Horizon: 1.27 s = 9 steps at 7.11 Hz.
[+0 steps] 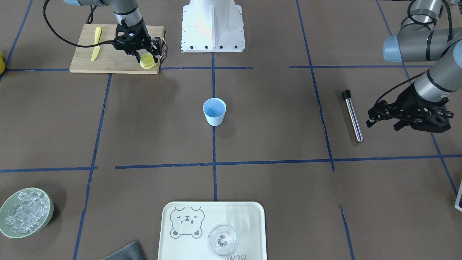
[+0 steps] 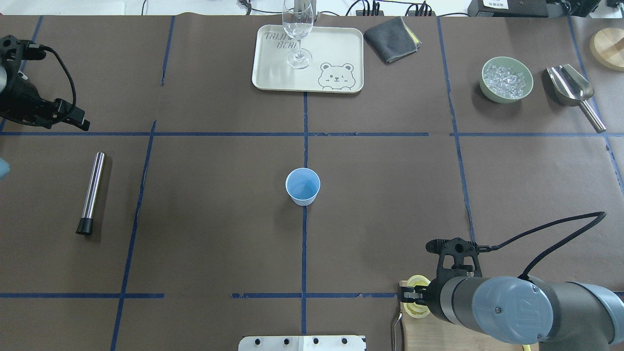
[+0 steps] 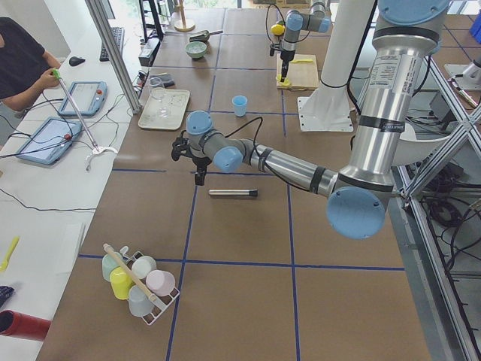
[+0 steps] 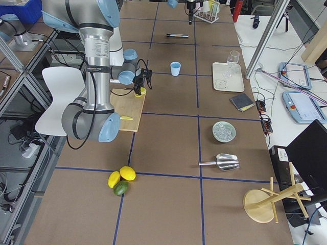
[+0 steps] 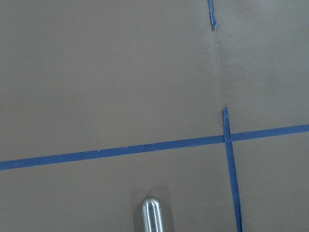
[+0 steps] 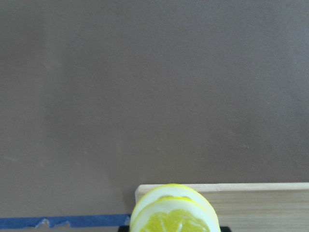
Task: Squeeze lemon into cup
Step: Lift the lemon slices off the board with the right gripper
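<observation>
The light-blue cup [image 1: 214, 112] stands upright and empty at the table's centre; it also shows in the overhead view [image 2: 302, 186]. My right gripper [image 1: 147, 58] is down at the corner of the wooden cutting board [image 1: 108, 57], its fingers closed on either side of a lemon slice [image 1: 147, 61]. The right wrist view shows that slice [image 6: 174, 215] low between the fingertips, with another pale slice right behind it. My left gripper [image 1: 382, 124] is open and empty, hovering far to the side of the cup. I cannot tell if the slice is off the board.
A yellow plastic knife [image 1: 96, 43] lies on the board. A metal tube [image 1: 353, 115] lies near my left gripper. A tray [image 1: 249, 224] holds a clear glass [image 1: 222, 240]. A green bowl of ice [image 1: 25, 213] and a grey cloth [image 2: 392, 31] sit at the far side.
</observation>
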{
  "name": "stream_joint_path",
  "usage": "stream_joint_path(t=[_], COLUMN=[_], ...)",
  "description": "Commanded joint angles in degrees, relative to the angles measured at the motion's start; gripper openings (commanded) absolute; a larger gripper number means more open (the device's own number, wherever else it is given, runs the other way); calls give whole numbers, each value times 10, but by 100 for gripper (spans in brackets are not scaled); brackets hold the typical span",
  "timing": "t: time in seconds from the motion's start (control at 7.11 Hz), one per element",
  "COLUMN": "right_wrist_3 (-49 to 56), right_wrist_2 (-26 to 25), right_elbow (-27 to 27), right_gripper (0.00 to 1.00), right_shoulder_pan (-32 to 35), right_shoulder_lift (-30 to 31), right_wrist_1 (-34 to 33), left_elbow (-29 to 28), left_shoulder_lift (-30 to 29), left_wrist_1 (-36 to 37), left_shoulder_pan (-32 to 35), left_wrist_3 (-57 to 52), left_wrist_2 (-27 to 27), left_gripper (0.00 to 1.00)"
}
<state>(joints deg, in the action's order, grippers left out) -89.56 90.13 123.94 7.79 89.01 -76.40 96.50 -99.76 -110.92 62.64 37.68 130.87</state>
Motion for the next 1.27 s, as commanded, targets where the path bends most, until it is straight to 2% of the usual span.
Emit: stream_joint_path(t=[0.0, 0.42, 0.56, 0.7, 0.84, 0.99, 1.13], right_wrist_3=[0, 0, 1, 2, 2, 2, 2], right_wrist_2=[14, 38, 42, 48, 48, 48, 48], right_elbow=[13, 7, 5, -4, -38, -62, -63], right_gripper=[47, 47, 47, 47, 47, 47, 47], right_shoulder_pan=[19, 50, 67, 89, 99, 105, 111], right_shoulder_lift=[1, -23, -50, -115, -193, -231, -234], right_wrist_1=[-2, -3, -29, -89, -142, -158, -159], left_elbow=[2, 2, 2, 3, 3, 2, 2], left_shoulder_lift=[0, 0, 0, 0, 0, 0, 0], left_wrist_1=[0, 0, 0, 0, 0, 1, 0], left_shoulder_pan=[0, 0, 0, 0, 0, 0, 0], left_wrist_3=[1, 0, 1, 1, 1, 1, 1], left_wrist_2=[0, 0, 0, 0, 0, 0, 0], left_gripper=[100, 100, 100, 100, 100, 100, 100])
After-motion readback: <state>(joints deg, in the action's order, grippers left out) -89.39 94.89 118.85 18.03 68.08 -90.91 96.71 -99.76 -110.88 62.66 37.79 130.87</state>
